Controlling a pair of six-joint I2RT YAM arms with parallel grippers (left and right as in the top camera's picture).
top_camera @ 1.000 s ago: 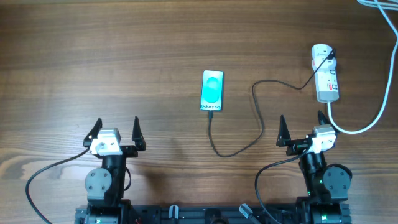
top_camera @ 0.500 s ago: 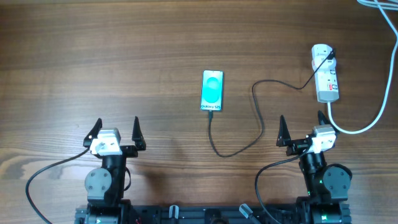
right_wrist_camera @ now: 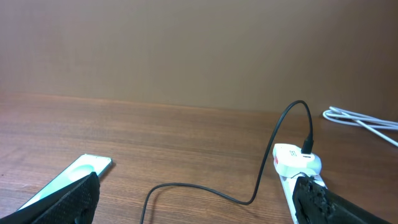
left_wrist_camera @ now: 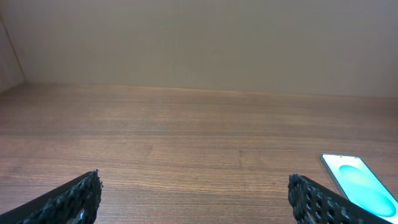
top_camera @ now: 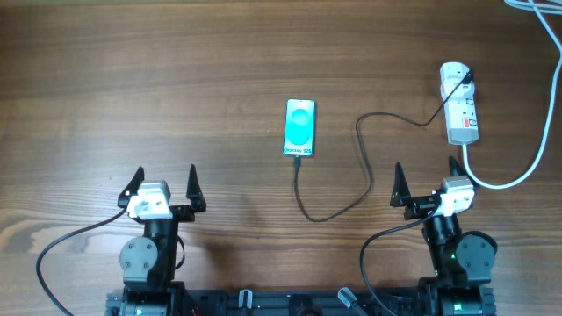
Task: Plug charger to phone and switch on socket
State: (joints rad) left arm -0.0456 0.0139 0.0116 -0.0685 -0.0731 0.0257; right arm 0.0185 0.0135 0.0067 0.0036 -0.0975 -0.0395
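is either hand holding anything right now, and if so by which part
Nothing is held. The left hand and the right hand are both open and empty, touching neither the phone, the charger nor the socket.

What we cannot make out

From above, we cannot tell whether the charger (top_camera: 298, 184) tip is seated in the phone (top_camera: 299, 128), and the socket (top_camera: 459, 114) print is too small to read; the white cord (top_camera: 502, 186) leaves the frame at the top right. In both wrist views the bottom edge crops the phone, and a finger (right_wrist_camera: 323, 202) of the right tool (top_camera: 425, 178) covers part of the socket.
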